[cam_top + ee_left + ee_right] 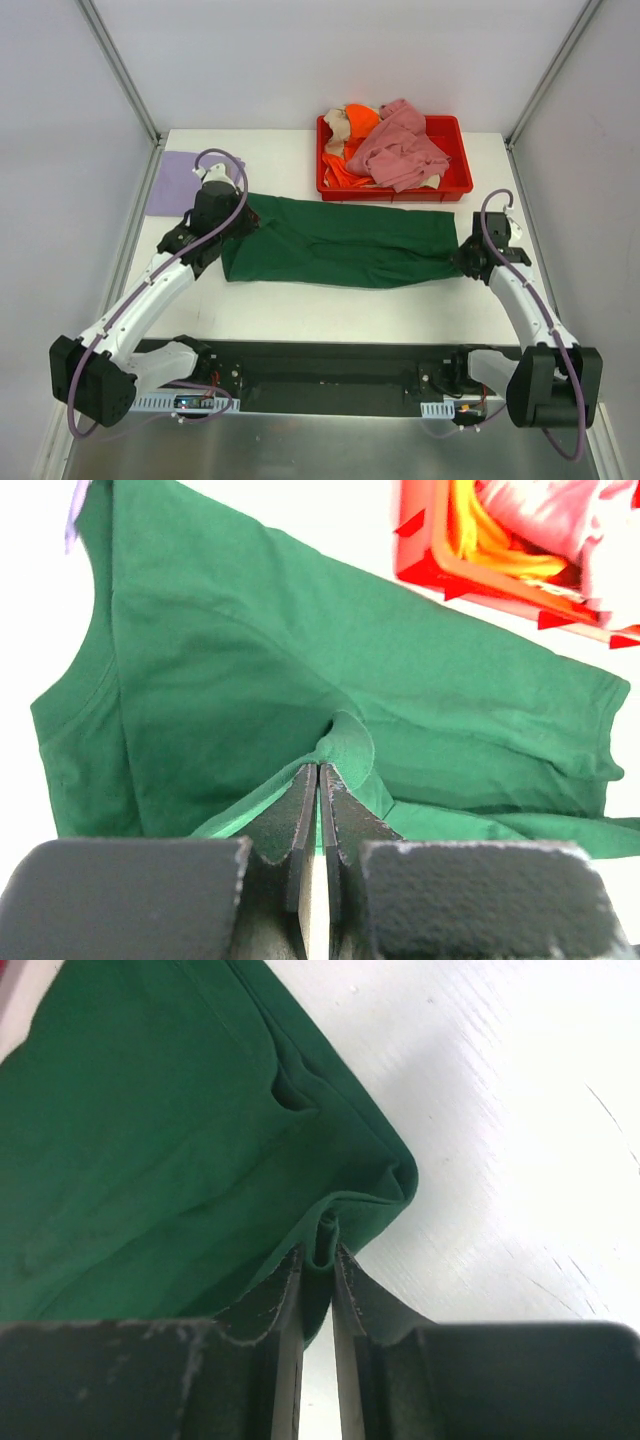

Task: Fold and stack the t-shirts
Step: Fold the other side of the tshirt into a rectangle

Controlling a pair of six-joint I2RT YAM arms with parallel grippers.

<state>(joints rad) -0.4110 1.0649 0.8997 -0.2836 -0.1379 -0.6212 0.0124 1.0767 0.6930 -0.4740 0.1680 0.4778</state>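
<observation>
Lavender t-shirt [185,180]: flat, upper left of the top view, on the white surface [330,310]. My left fingers [300,800] are clenched on a puckered fold at the left end of the dark green t-shirt [340,242]. It is a soft matte knit, spread as a long band across mid-frame. Red tray [455,186]: rigid plastic, upper right, holding a crumpled pink t-shirt [400,150] and an orange t-shirt [358,122]. My right fingers [285,1290] pinch the rounded, doubled right corner of the green cloth. Risk: each grip takes only a thin edge, so uneven pull would likely slip the cloth free or skew the fold. The far hem lies near the tray and may snag.
</observation>
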